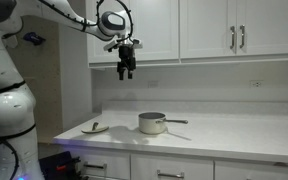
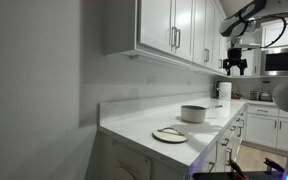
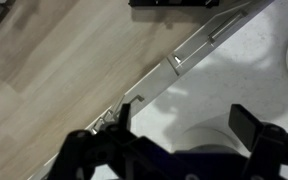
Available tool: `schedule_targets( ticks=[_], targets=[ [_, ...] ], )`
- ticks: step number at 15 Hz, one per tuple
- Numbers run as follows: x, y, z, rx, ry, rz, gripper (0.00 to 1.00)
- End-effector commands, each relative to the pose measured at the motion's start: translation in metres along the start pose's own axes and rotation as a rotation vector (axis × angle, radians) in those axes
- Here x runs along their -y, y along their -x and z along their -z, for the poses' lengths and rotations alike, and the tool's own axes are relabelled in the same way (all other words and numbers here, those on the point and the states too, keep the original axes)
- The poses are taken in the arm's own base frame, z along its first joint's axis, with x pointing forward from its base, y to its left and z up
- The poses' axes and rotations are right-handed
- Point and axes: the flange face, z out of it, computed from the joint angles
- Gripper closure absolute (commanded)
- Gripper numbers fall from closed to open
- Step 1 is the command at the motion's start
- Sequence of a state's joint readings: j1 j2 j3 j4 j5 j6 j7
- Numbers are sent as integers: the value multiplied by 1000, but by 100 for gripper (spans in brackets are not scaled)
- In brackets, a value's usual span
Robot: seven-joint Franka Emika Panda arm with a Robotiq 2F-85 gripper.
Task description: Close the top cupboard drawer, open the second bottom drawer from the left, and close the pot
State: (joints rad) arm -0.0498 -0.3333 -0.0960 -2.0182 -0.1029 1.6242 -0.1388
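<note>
The cream pot (image 1: 152,122) stands uncovered on the white counter, its long handle pointing away from the arm; it also shows in an exterior view (image 2: 194,113). Its lid (image 1: 95,127), a round disc with an arched handle, lies flat on the counter beside it (image 2: 169,134). My gripper (image 1: 127,66) hangs open and empty high above the counter, just under the wall cabinets (image 2: 235,64). The wall-cabinet doors (image 1: 212,28) look shut. The short bottom drawer fronts (image 1: 171,172) look shut. In the wrist view the open jaws (image 3: 182,125) point down at the counter, with drawer handles (image 3: 174,60) along its edge.
The white countertop (image 1: 234,135) runs along the wall. A white canister (image 2: 224,90) stands at the back of the counter. The wood floor (image 3: 54,90) lies in front of the base cabinets. The robot's white arm (image 1: 9,100) stands at the counter's end.
</note>
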Motion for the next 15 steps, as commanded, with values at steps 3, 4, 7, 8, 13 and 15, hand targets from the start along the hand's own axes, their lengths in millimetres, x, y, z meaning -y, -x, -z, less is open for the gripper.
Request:
schedule_targets(
  ticks=[3, 4, 7, 8, 13, 15],
  targets=[
    [-3, 11, -14, 26, -14, -42, 0],
    [-3, 14, -16, 26, -15, -44, 0],
    [1, 18, -14, 21, -13, -51, 0],
    [1, 18, -13, 20, -13, -50, 0],
    [-18, 9, -23, -45, 18, -73, 0],
    [-41, 7, -27, -81, 23, -85, 0]
  ],
)
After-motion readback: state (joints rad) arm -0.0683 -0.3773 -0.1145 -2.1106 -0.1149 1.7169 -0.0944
